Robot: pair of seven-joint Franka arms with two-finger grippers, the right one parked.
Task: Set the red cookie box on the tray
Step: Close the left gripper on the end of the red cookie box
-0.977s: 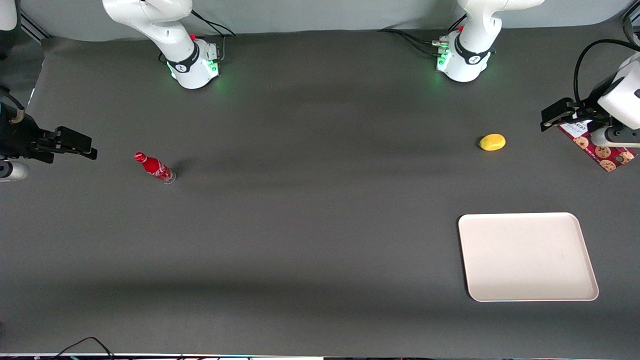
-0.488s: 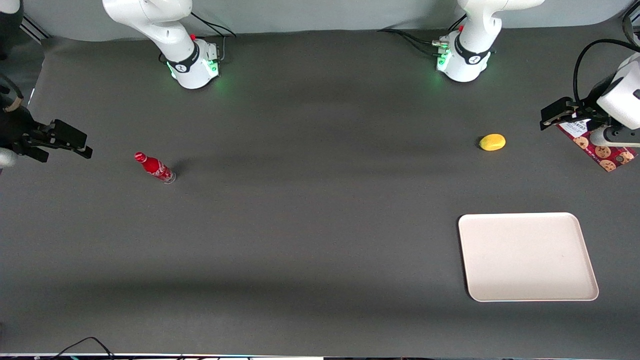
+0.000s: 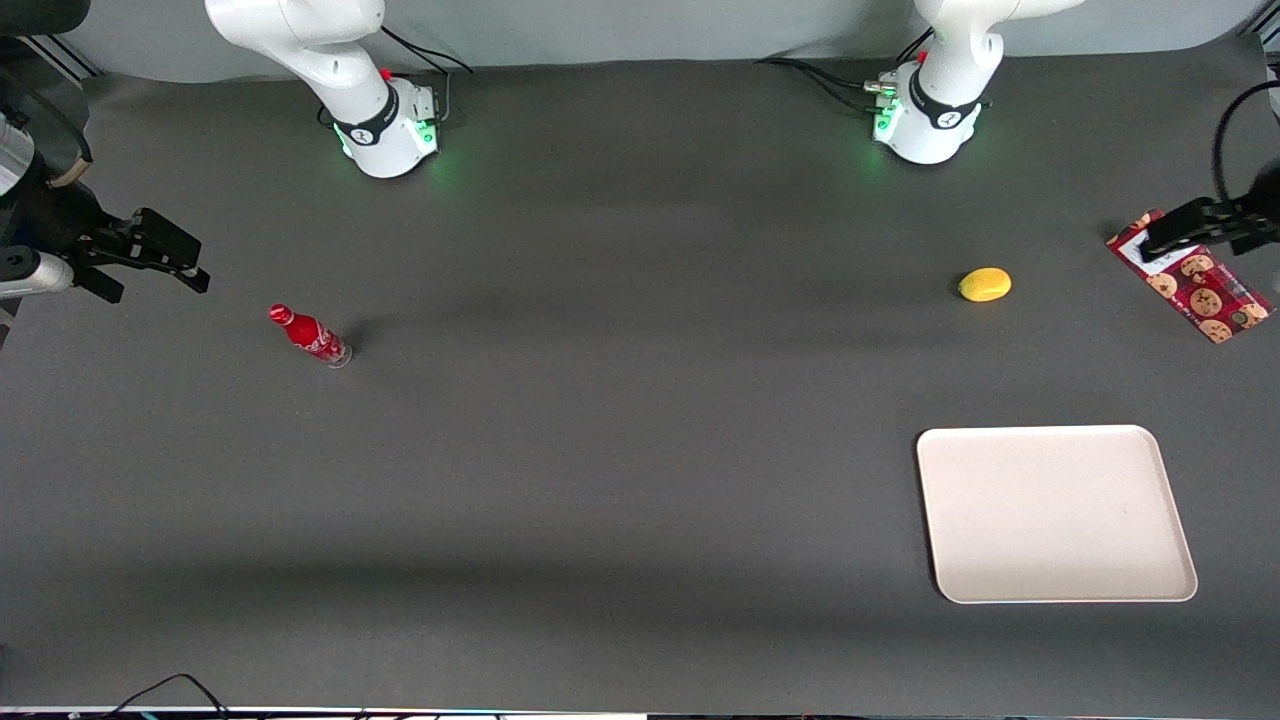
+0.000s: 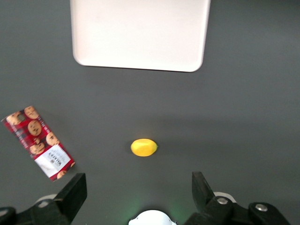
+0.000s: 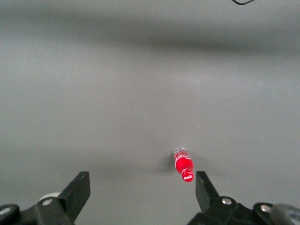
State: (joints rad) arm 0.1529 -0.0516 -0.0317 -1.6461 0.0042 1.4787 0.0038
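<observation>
The red cookie box (image 3: pixel 1203 291) lies flat on the dark table at the working arm's end, its white label end farther from the front camera. In the left wrist view the red cookie box (image 4: pixel 37 141) lies off to one side of the fingers. My left gripper (image 3: pixel 1168 238) hangs high over the box's label end, and the left wrist view shows the gripper (image 4: pixel 138 194) open with nothing between its fingers. The cream tray (image 3: pixel 1055 515) sits nearer the front camera than the box, with nothing on it; it also shows in the left wrist view as the tray (image 4: pixel 140 33).
A yellow lemon (image 3: pixel 985 284) lies beside the box, toward the table's middle; the lemon (image 4: pixel 144 147) is in line with my open fingers. A small red soda bottle (image 3: pixel 310 336) lies toward the parked arm's end. The arm bases (image 3: pixel 925 120) stand along the back edge.
My left gripper has drawn back toward the working arm's end of the table, so more of the cookie box shows. The box, lemon and tray have not moved.
</observation>
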